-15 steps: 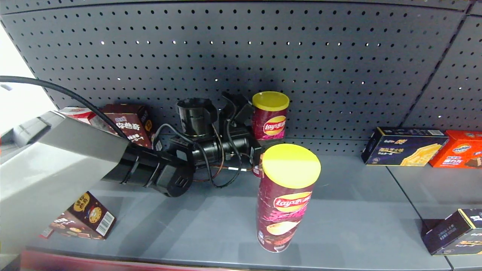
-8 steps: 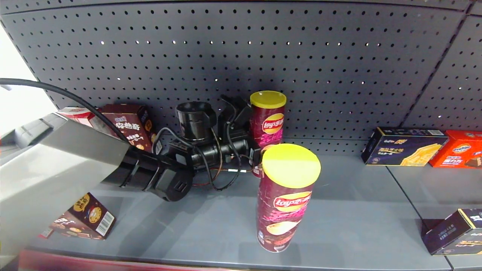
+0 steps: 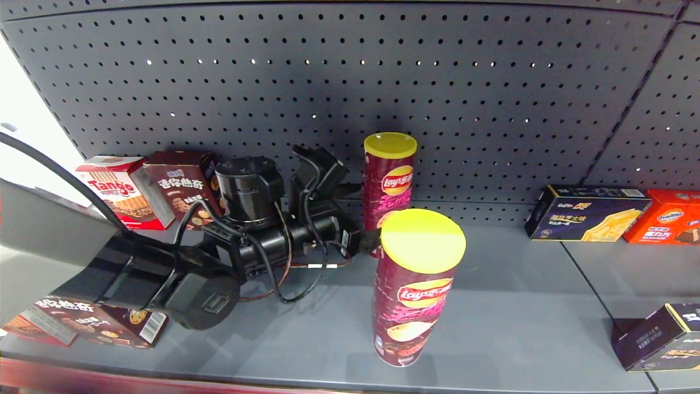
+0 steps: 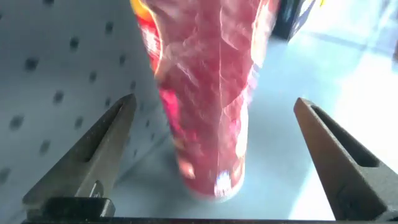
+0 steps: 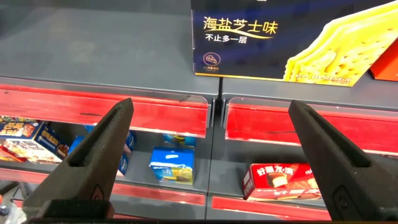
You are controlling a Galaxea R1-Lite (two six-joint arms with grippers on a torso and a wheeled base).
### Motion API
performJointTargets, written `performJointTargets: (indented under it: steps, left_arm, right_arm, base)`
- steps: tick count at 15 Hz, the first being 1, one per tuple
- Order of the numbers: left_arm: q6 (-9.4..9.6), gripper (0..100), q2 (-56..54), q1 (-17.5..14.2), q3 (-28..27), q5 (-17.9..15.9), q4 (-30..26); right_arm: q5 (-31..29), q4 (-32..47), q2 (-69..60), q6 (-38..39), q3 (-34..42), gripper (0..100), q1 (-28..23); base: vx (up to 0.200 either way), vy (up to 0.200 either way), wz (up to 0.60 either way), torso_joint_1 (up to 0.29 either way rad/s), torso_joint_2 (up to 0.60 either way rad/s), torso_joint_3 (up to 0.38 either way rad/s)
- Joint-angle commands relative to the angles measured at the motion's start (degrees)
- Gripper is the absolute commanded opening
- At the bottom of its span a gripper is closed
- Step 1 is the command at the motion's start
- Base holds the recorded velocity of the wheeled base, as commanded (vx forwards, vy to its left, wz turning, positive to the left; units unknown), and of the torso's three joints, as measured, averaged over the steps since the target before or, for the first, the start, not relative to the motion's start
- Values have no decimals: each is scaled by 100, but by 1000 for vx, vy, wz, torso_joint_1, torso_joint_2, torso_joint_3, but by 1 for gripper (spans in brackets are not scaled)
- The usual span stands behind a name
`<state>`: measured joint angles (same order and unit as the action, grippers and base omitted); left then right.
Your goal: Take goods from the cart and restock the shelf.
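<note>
Two maroon chips cans with yellow lids stand on the grey shelf (image 3: 519,323). The rear can (image 3: 389,180) is close to the pegboard; the front can (image 3: 418,284) stands nearer the edge. My left gripper (image 3: 361,214) is just left of the rear can, low down, open and not touching it. In the left wrist view the rear can (image 4: 208,118) stands upright between the spread fingers (image 4: 102,149) of the left gripper (image 4: 214,104). My right gripper (image 5: 211,107) is open and holds nothing, facing a shelf front.
Left of the arm stand a red-white wafer box (image 3: 117,189) and a brown cookie box (image 3: 183,183); another brown box (image 3: 93,325) lies at the front left. Dark blue (image 3: 588,213), orange (image 3: 667,216) and dark (image 3: 656,336) boxes sit at the right. Red price rails (image 5: 155,112) line the shelf.
My left arm has drawn back to the left, away from the rear can, which now stands free on the shelf. The boxes at the left have come into sight.
</note>
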<state>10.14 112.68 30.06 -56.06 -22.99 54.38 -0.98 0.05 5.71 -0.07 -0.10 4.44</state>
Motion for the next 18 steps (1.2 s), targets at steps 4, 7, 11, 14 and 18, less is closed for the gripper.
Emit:
performJointTargets:
  steps: [4,7,11,14,18]
  left_arm:
    - [49,100,-281,8,324,497,2]
    - [49,100,-246,-27,307,673,2]
    - [49,100,-246,-79,315,840,2]
    - [40,100,-246,-176,315,884,-7]
    - [14,100,-246,-238,342,1016,2]
  right_arm:
    - [1,-5,10,-1,1,100,5]
    - [1,4,10,-1,1,100,5]
    - [1,4,10,-1,1,100,5]
    - [1,4,10,-1,1,100,5]
    - [1,-5,10,-1,1,100,5]
  base:
    - [0,0,0,0,0,0]
    - [0,0,0,0,0,0]
    - [0,0,0,0,0,0]
    - [0,0,0,0,0,0]
    - [0,0,0,0,0,0]
